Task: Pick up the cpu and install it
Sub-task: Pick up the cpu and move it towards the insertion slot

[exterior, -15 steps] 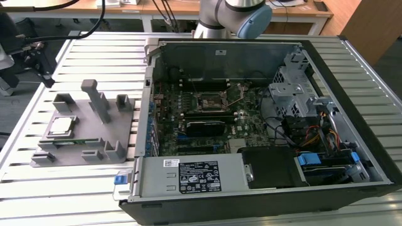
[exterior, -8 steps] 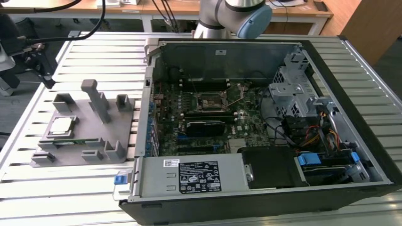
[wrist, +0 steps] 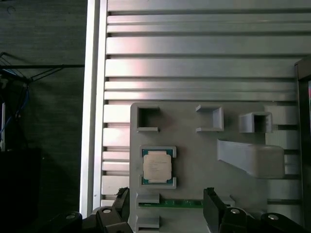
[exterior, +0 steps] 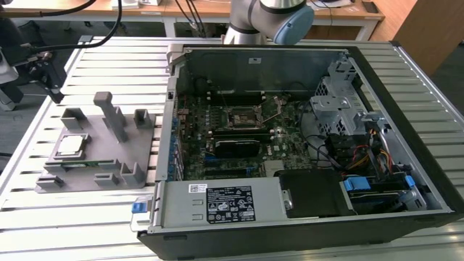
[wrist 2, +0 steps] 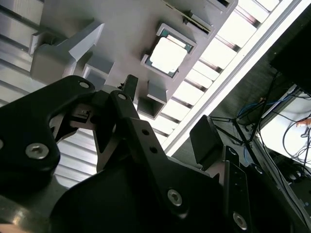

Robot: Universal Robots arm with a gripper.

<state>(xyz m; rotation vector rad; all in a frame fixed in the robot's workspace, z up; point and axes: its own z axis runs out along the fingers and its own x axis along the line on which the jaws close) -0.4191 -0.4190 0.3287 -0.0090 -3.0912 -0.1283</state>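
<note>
Resting flat in a square pocket of a grey plastic holder (exterior: 108, 163), the cpu (exterior: 70, 145) (wrist: 157, 167) (wrist 2: 169, 53) shows its silvery top, untouched. A narrow green memory stick (wrist: 170, 204) lies in a slot just beside it on the same holder.

The gripper (wrist: 166, 194) (wrist 2: 167, 114) hangs above the holder with its two black fingers (wrist: 211, 208) spread well apart and nothing between them. It is clear of the cpu and of the holder; in the first wrist view the memory stick is seen in the gap between the fingers, with the cpu near it.

The holder stands on a slatted metal table (exterior: 94, 217). To the exterior view's right of it lies an open computer case (exterior: 377, 70), its side off. Inside, the motherboard (exterior: 195, 136) carries a square black-framed socket (exterior: 243, 117), which looks unfilled, well apart from the cpu. The arm (exterior: 268, 16) rises behind the case at the far edge of the table.
</note>
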